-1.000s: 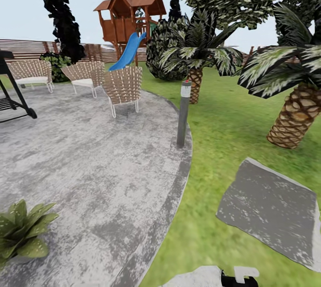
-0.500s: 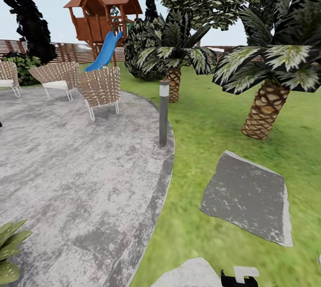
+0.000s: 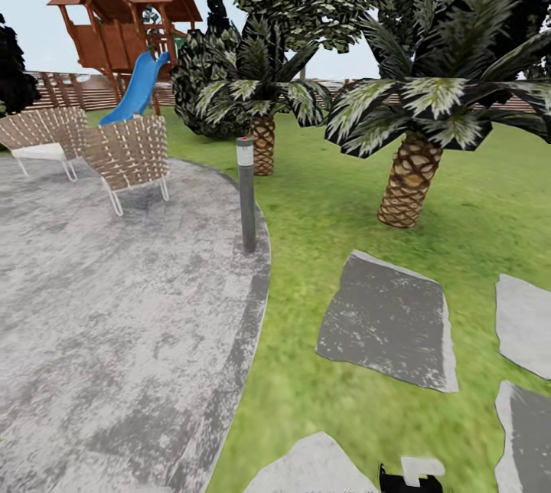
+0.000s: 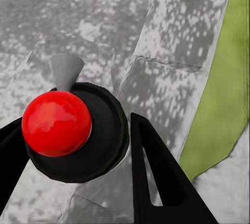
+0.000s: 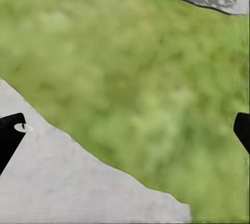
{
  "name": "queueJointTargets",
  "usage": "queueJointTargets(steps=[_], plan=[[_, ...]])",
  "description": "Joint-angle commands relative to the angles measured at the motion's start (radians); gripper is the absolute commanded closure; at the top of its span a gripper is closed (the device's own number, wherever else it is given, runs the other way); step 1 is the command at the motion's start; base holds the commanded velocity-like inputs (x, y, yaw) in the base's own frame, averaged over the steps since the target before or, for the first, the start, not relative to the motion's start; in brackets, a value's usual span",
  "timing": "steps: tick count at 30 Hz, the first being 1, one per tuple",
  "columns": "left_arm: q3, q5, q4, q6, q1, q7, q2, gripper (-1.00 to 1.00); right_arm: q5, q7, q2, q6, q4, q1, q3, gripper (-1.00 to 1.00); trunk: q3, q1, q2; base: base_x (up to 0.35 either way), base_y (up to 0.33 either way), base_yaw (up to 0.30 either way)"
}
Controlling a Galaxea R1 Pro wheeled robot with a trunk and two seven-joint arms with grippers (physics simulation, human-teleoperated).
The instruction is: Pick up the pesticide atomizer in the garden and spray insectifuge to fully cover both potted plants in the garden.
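In the left wrist view the pesticide atomizer point(image 4: 107, 130) is seen from above: a dark round body, a red ball-like part and a pale grey nozzle. My left gripper point(image 4: 75, 122) is shut on it, one black finger on each side, above grey paving. My right gripper point(image 5: 125, 127) is open, its fingers far apart over grass and a grey stone. The head view looks over the garden: the lawn point(image 3: 321, 202), the round paved patch point(image 3: 115, 309) and several stepping stones point(image 3: 386, 321). The potted plants are out of view.
A grey post point(image 3: 246, 194) with a red-dotted top stands at the paving's edge. Wicker chairs point(image 3: 126, 156) sit on the far paving, before a wooden playhouse with a blue slide point(image 3: 138, 83). Two palms point(image 3: 409, 179) rise from the lawn, and a slatted fence point(image 3: 76, 91) runs behind.
The head camera has turned right, so the whole scene slid left. The leafy potted plant at the lower left has left the picture, and more stepping stones show at the right.
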Motion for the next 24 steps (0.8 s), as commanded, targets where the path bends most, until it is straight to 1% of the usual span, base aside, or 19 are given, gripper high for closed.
queueJointTargets(steps=[1,24], plan=[[-0.003,0.001,0.000,-0.004,0.000,0.003,0.000,1.00,0.010,-0.004,0.001,-0.003,0.002,-0.001,-0.007,-1.00,-0.001,0.000,0.000,0.000,0.000,-0.292],[-0.003,0.000,0.001,-0.003,0.000,0.003,-0.001,1.00,0.010,-0.002,0.002,-0.001,0.002,-0.001,-0.007,-1.00,-0.001,0.000,0.000,0.000,0.000,-0.292]])
